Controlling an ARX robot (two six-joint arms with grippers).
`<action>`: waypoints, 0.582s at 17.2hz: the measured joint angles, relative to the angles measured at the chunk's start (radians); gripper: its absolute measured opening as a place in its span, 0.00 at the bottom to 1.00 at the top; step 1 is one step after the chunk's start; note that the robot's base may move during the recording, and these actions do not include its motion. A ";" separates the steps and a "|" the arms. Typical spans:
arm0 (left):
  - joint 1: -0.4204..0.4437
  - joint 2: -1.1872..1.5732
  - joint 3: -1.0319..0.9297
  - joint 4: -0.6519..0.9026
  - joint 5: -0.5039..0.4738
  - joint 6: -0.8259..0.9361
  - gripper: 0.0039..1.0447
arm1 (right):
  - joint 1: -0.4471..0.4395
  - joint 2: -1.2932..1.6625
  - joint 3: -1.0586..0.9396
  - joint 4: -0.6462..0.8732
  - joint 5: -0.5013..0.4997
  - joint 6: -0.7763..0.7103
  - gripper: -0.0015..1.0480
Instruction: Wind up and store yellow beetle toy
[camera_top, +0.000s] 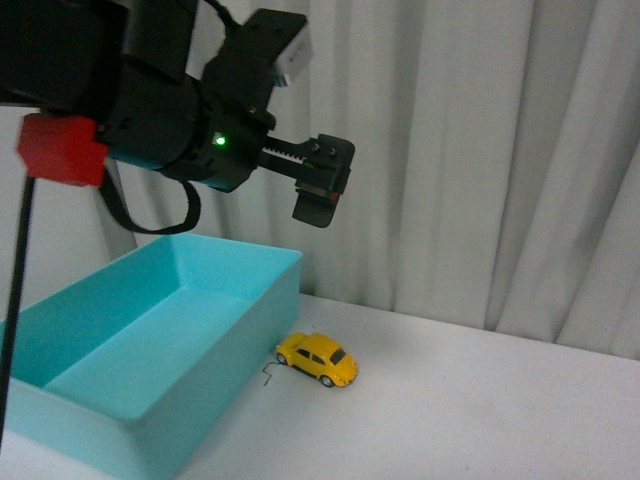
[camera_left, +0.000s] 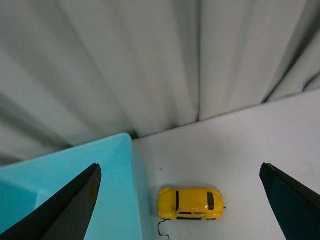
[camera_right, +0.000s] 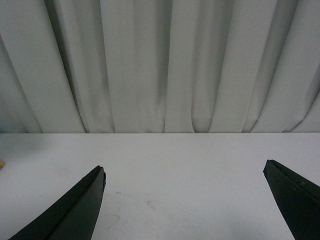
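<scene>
- Yellow beetle toy (camera_top: 318, 360): stands on its wheels on the white desk (camera_top: 480, 400), outside the turquoise bin (camera_top: 150, 340) and just beside its right-hand wall.
- Small dark wire-like item (camera_top: 268, 378): lies on the desk at one end of the toy. What it is cannot be told.
- Left jaws: spread wide and empty, carried by the left arm (camera_top: 180, 120) high above bin and toy.
- Right jaws: spread wide and empty, over bare desk facing the curtain (camera_right: 160, 65).
- Handling estimate: light, with a stiff shell. The glossy rounded paint is probably slippery, and the wheels may let it roll if nudged.
- Recommended hold: come down from above and close across the two flanks, between the wheels. Avoid the domed roof, where the jaws would likely slide off.
</scene>
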 joint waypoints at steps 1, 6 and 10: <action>-0.001 0.024 0.027 -0.012 0.013 0.033 0.94 | 0.000 0.000 0.000 0.000 0.000 0.000 0.94; -0.010 0.185 0.247 -0.155 0.075 0.353 0.94 | 0.000 0.000 0.000 0.000 0.000 0.000 0.94; -0.004 0.343 0.451 -0.438 0.045 0.887 0.94 | 0.000 0.000 0.000 0.000 0.000 0.000 0.94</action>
